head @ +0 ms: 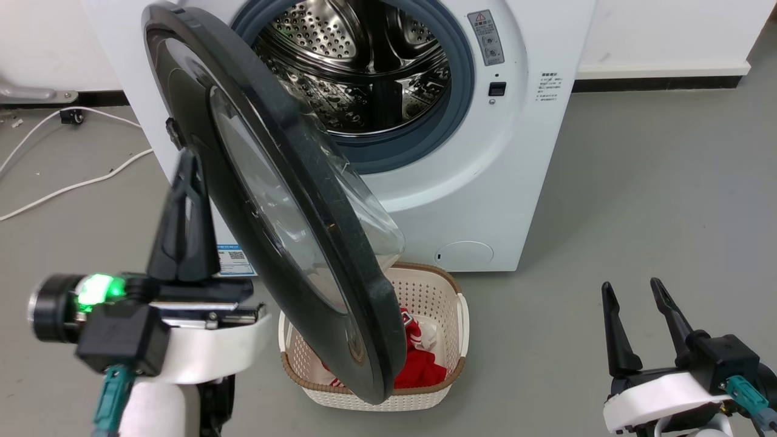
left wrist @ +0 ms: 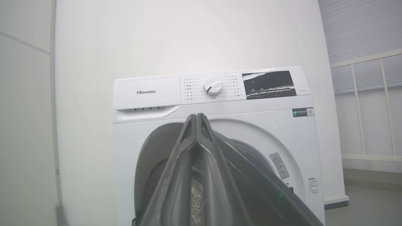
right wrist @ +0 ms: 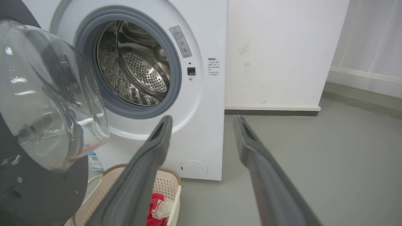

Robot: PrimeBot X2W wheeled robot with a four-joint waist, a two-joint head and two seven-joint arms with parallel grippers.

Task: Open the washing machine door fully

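The washing machine door [head: 340, 243] stands swung out from the white washing machine [head: 485, 182], its black rim edge-on to the head view and its glass bowl [right wrist: 47, 94] bulging toward the drum [head: 364, 67]. My left gripper [head: 190, 156] is shut, with nothing between its fingers. It points up beside the door's outer face; whether it touches the door I cannot tell. In the left wrist view the shut left gripper [left wrist: 196, 115] rises in front of the machine [left wrist: 147, 103], the door [left wrist: 251, 175] just to its right. My right gripper [head: 631, 285] hangs open at the lower right, apart from the door; its open fingers [right wrist: 163, 125] point at the machine [right wrist: 207, 37].
A cream perforated basket [head: 437, 291] with red cloth [head: 419, 364] sits on the floor under the door's free edge. White cables [head: 73, 182] trail across the grey floor to the left. A white wall with a dark baseboard [head: 655, 82] runs behind the machine.
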